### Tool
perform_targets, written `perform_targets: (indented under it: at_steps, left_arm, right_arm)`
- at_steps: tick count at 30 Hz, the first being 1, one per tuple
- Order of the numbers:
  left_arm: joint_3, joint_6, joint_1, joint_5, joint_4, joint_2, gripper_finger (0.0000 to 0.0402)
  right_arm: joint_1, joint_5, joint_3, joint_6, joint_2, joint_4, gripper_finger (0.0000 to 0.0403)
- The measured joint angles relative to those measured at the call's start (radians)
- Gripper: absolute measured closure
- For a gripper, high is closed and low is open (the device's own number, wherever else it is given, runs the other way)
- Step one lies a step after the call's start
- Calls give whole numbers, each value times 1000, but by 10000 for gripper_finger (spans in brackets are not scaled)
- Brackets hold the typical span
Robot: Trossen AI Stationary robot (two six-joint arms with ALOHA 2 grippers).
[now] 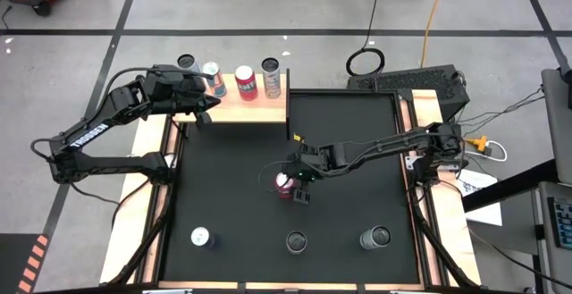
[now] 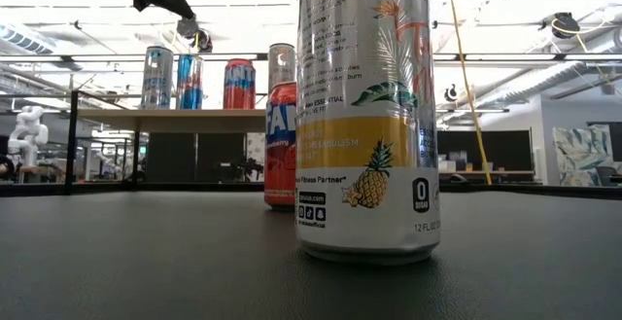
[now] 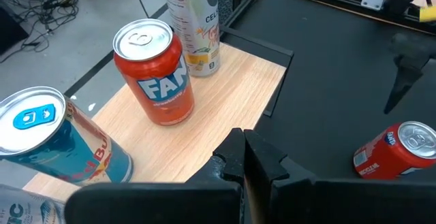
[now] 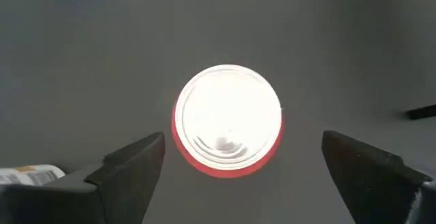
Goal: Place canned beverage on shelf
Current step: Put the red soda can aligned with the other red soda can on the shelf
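Observation:
A red can (image 4: 228, 118) stands upright on the black mat (image 1: 357, 151) near the table's middle, also seen as the red can (image 1: 283, 184). My right gripper (image 4: 242, 139) hangs open above it and points down, one finger on either side of the can top, both clear of it. The light-wood shelf (image 1: 231, 106) at the far left carries several upright cans, among them a red one (image 3: 153, 74). My left gripper (image 3: 244, 149) hovers shut over the shelf's near edge and holds nothing.
Three more cans stand along the near edge of the mat: a white one (image 1: 201, 237), a tall pineapple-print one (image 2: 364, 116) and a grey one (image 1: 375, 237). The shelf's right end (image 3: 266, 67) has bare wood. Wooden strips edge the mat.

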Motion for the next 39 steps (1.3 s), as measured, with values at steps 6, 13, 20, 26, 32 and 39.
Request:
perform_targets:
  at_steps: [6,13,20,26,32,39]
  left_arm:
    - [0,0,0,0,0,0,401]
    - [0,0,0,-1,1,0,401]
    - [0,0,0,-1,1,0,401]
    - [0,0,0,-1,1,0,401]
    - [0,0,0,-1,1,0,401]
    - [0,0,0,-1,1,0,401]
  right_arm:
    - [0,-49,0,-4,38,4,25]
    - [-5,-45,0,-22,39,61,26]
    - [-14,-45,0,-20,63,80,27]
    - [-14,-49,0,-29,112,95,28]
    - [-14,-52,0,-44,113,78,41]
    - [-14,-53,0,-49,112,74,129]
